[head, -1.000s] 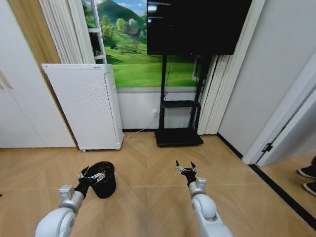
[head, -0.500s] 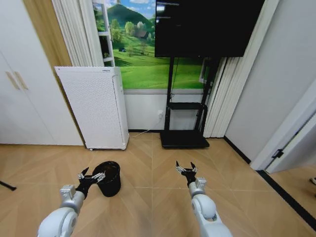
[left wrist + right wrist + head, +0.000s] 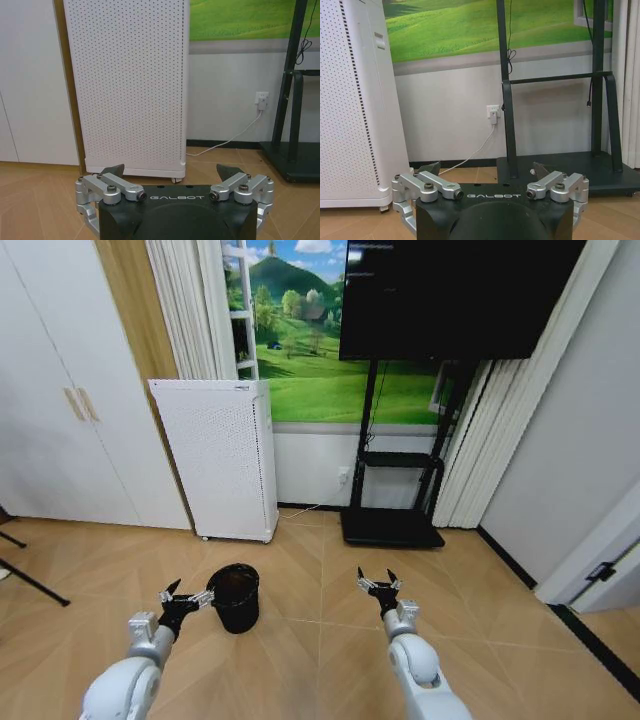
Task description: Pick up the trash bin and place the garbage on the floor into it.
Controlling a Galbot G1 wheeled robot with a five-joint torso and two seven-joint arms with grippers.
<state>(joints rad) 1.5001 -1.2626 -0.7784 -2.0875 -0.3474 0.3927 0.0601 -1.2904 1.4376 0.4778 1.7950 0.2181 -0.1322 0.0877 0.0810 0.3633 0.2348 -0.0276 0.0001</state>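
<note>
We see the black mesh trash bin (image 3: 235, 596) standing upright on the parquet floor (image 3: 300, 640), contents unseen, just beyond our spread-open, empty left gripper (image 3: 184, 598); right gripper (image 3: 378, 584) likewise open, empty. Both read "GALBOT".

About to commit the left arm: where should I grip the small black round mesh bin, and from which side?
Grip the black mesh bin at its open top rim, coming from above on the left gripper's side: it stands upright, and that open gripper is nearest.

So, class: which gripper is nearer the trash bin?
Left. The left gripper hangs open just beside the bin, on its left. The right gripper is open too, farther off on the bin's other side.
</note>
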